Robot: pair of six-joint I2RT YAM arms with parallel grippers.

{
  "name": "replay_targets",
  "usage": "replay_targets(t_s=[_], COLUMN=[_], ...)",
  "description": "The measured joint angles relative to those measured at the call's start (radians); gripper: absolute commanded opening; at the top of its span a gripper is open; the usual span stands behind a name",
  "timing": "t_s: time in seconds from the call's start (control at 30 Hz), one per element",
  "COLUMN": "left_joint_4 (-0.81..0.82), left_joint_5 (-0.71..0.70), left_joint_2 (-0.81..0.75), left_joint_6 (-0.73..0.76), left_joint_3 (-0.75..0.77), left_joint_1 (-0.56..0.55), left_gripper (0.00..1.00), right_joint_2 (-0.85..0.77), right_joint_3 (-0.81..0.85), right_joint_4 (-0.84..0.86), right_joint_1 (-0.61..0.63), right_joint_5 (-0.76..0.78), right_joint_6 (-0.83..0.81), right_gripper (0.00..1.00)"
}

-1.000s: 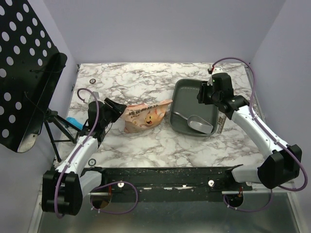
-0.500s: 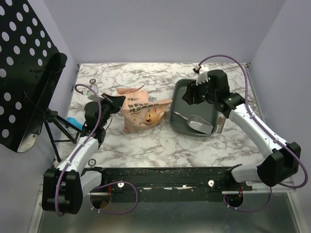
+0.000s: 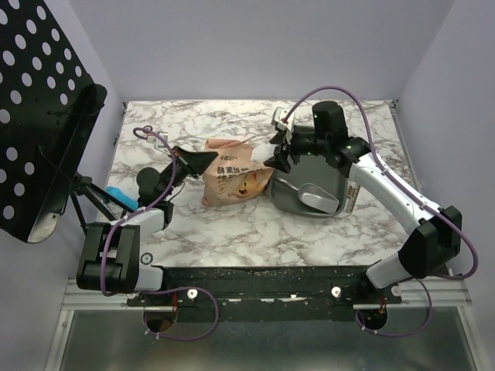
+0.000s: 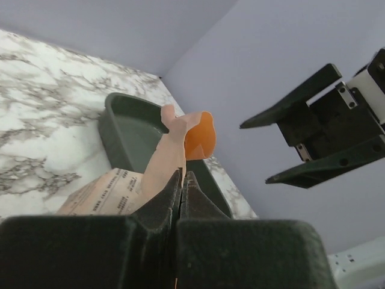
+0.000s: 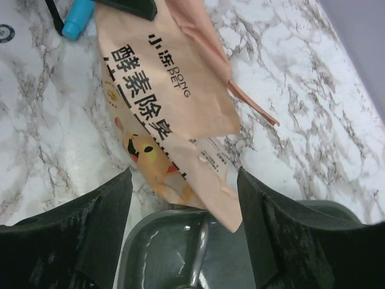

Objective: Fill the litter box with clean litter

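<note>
Left tool [image 4: 182, 177] is clenched hard on a thin flap at the top of the bag [image 3: 232, 179], film pinched flat between the fingers, so that end is lifted a bit; right tool [image 3: 276, 157] is released, fingers spread wide with nothing between them, hanging over the bag's other end right where it meets the litter box [image 3: 288, 202].

Progress-wise, I'd say barely started; the box sits right of centre on the worktop [image 3: 232, 232] with only a grey scoop [image 3: 313, 197] in it, and I can't spot any litter anywhere, in the box or spilled; presumably it's all inside the bag. Left to do: get a second hold, tip the bag's mouth over the box, pour; can't tell from here whether the bag is actually open.

Room: the bag's lower corner lies on or just over the box's left rim, so the pour distance is short; plenty of bare marble on the near side; the side wall is near the box's right edge; the black perforated panel [image 3: 31, 116] and a blue thing [image 3: 116, 195] crowd the left arm's side.
</note>
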Motion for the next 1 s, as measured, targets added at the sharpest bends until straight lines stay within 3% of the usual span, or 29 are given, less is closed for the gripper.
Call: replay_targets(t_s=[0.37,1.0], left_joint_4=[0.064,0.061], left_joint_5=[0.171,0.264], left_joint_2=[-0.011,-0.072], left_joint_6=[-0.093,-0.077], left_joint_3=[0.0,0.0], left_joint_1=[0.003,0.002], left_gripper=[0.0,0.0], right_joint_2=[0.133,0.336], right_joint_3=[0.114,0.344], right_joint_4=[-0.011,-0.103], right_joint_1=[-0.01,-0.01], right_joint_5=[-0.132,-0.288], right_joint_6=[-0.164,-0.258], right_gripper=[0.79,0.76])
